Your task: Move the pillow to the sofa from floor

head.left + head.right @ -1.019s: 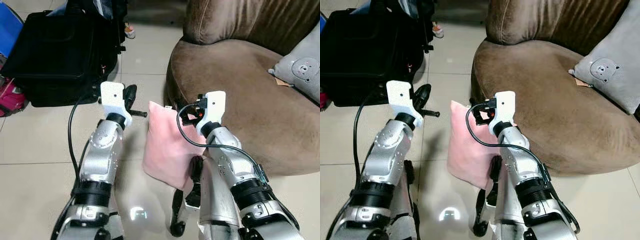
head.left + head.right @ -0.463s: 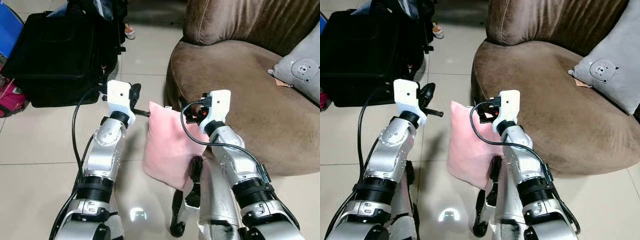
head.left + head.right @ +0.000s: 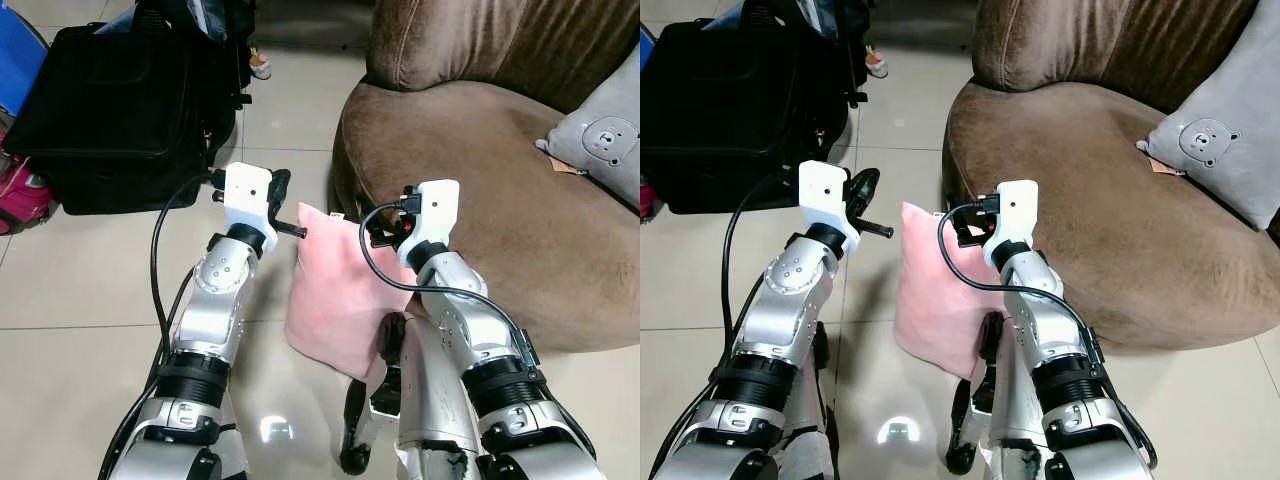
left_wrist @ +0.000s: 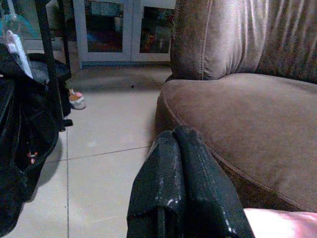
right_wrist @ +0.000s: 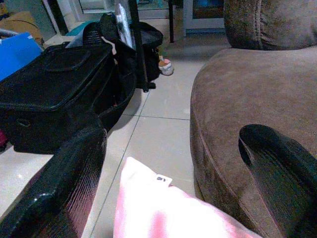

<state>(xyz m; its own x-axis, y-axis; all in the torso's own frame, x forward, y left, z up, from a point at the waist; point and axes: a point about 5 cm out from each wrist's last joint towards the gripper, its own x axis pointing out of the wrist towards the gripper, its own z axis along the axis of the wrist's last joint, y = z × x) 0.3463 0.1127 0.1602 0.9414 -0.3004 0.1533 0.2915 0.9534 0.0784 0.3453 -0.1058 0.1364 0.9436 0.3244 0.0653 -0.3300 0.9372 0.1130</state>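
on the tiled floor (image 3: 60,290) just in front of the robot, the pink pillow (image 3: 335,295) stands on edge, leaning against the curved front of the brown sofa (image 3: 480,170), so it has yet to be lifted onto the seat. both arms are raised to either side of its upper edge, which looks like the setup for a two-sided grab. the right gripper (image 5: 173,163) sits just above the pillow's top corner near the sofa, its two black fingers spread wide with the pink corner and its small white tag between them, placed as if to close down over that edge. the left gripper (image 4: 183,191) is beside the pillow's other top corner, fingers pressed together and holding nothing, pointing across toward the sofa front; it seems positioned to brace or push from that side. a black suitcase (image 3: 110,110) lies well apart on the robot's left, and a grey cushion (image 3: 605,135) already rests on the sofa seat
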